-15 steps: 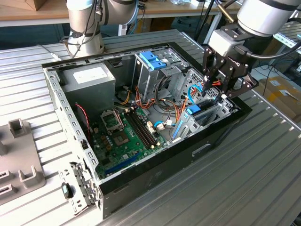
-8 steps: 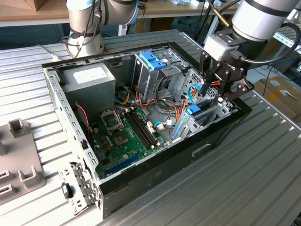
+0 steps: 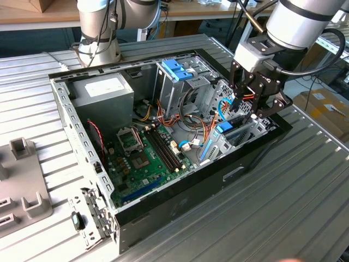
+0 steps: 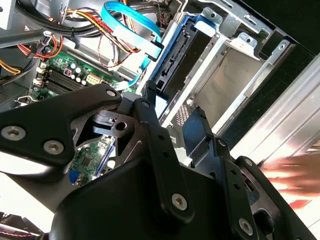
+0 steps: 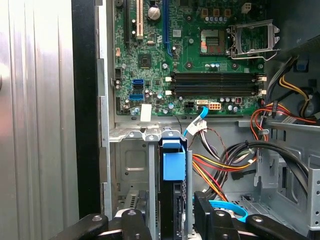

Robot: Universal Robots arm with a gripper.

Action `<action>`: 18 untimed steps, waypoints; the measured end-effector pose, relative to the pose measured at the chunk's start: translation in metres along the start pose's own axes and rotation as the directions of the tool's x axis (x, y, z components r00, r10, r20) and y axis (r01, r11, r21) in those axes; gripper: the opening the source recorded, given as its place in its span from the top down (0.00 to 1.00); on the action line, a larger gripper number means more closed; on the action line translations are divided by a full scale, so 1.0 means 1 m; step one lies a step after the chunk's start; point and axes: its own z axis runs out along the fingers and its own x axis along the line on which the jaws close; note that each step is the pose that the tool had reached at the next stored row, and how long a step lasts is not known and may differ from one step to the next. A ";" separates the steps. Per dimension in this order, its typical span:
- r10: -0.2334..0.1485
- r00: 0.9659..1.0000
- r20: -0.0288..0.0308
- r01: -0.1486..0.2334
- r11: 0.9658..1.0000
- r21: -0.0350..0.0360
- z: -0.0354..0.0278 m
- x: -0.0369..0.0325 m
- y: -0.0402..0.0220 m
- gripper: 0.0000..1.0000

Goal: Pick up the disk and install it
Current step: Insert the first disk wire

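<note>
under end effector (image 3: 246, 109), disk (image 5: 173, 161) in bay (image 5: 131, 165); wires (image 5: 212, 167), blue cable (image 5: 198, 121) alongside.

Blurred hand (image 4: 292, 172), cut off by picture edge

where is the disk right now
In the first wrist view the disk stands on edge in the metal drive bay beside the motherboard, directly ahead of the gripper.

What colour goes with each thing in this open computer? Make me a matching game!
Things:
1. disk, its end tab
2. motherboard
3. power supply box
4. claw

Colours:
A. black
B. light blue
C. grey
D. green

Pairs: 1-B, 2-D, 3-C, 4-A
</note>
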 end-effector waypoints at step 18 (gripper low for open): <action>0.000 1.000 -0.001 0.000 1.000 0.000 -0.0076 -0.0001 -0.0003 0.51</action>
